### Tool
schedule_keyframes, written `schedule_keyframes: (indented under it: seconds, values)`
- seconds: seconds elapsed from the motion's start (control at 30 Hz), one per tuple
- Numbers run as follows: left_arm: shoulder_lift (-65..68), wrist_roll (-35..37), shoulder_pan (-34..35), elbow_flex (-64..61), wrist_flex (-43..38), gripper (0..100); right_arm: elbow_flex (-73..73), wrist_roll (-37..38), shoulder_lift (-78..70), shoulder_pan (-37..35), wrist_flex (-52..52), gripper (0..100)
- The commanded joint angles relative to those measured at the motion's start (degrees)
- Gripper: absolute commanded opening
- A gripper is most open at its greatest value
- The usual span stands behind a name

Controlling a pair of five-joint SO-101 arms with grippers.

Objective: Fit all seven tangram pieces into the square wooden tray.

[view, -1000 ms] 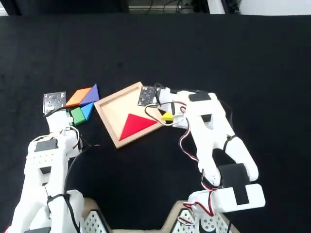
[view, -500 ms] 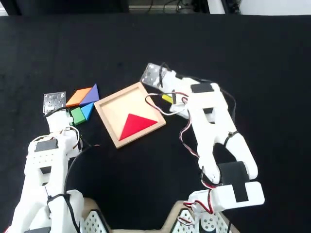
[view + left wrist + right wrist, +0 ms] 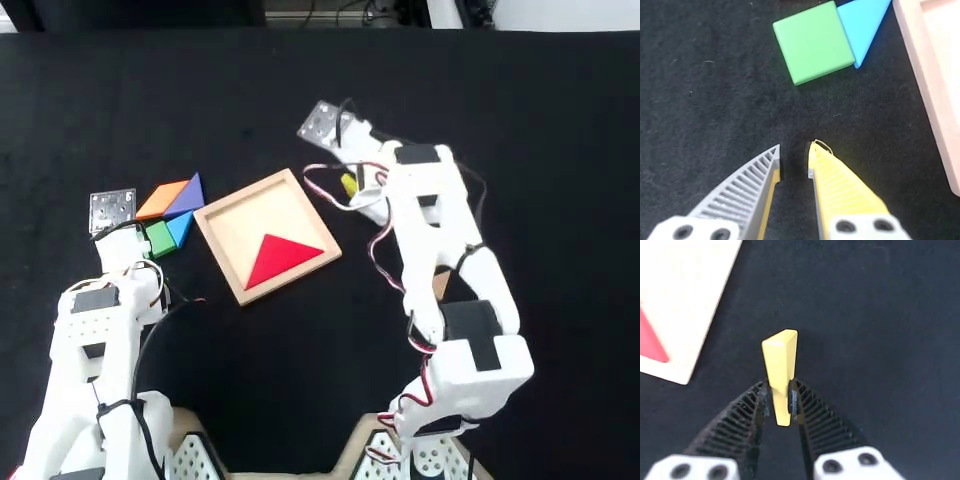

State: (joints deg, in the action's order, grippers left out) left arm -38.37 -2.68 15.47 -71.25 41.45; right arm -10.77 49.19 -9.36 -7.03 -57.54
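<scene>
While my right jaws pinch the yellow piece (image 3: 780, 365) on edge above the worktop (image 3: 520, 120) beside the wooden tray (image 3: 240, 225), likely to clear its rim, only the red triangle (image 3: 280, 258) lies inside. My left jaws hang slightly parted, empty, near the green square (image 3: 813, 42).

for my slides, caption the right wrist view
Right gripper holds a yellow piece on edge, near the wooden tray

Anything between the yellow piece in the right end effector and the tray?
Nothing visible. The right end effector holds the yellow piece over bare black cloth beside the tray edge. Inside the tray, a red triangle sits toward one corner; the rest is open.
</scene>
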Motion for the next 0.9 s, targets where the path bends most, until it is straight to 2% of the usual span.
schedule_keyframes:
  seconds: [0.0,0.17,0.37,0.53,0.63,0.73,0.87]
  values:
    - [-1.1,-0.2,-0.6,0.4,-1.0,11,9.0,-6.1,4.5,-3.6,-10.1,1.1]
    - [-1.8,-0.2,0.7,0.3,-0.6,11,13.1,-15.1,6.8,-10.6,-17.6,1.1]
    - [-1.8,-0.4,9.7,0.8,-0.2,11,17.5,-24.3,4.0,-18.2,-16.7,1.1]
    - [-1.8,-3.1,13.8,2.5,7.4,11,20.6,-33.2,-2.2,-24.2,-15.5,1.1]
    - [-1.8,-6.1,15.4,1.8,8.4,11,23.6,-38.2,-6.1,-25.8,-15.2,1.1]
    - [-1.8,-6.5,18.0,1.5,8.4,11,26.2,-42.3,-8.5,-26.4,-15.2,1.1]
    - [-1.8,-6.4,18.1,1.5,8.1,11,26.8,-47.6,-9.5,-26.7,-15.3,1.1]
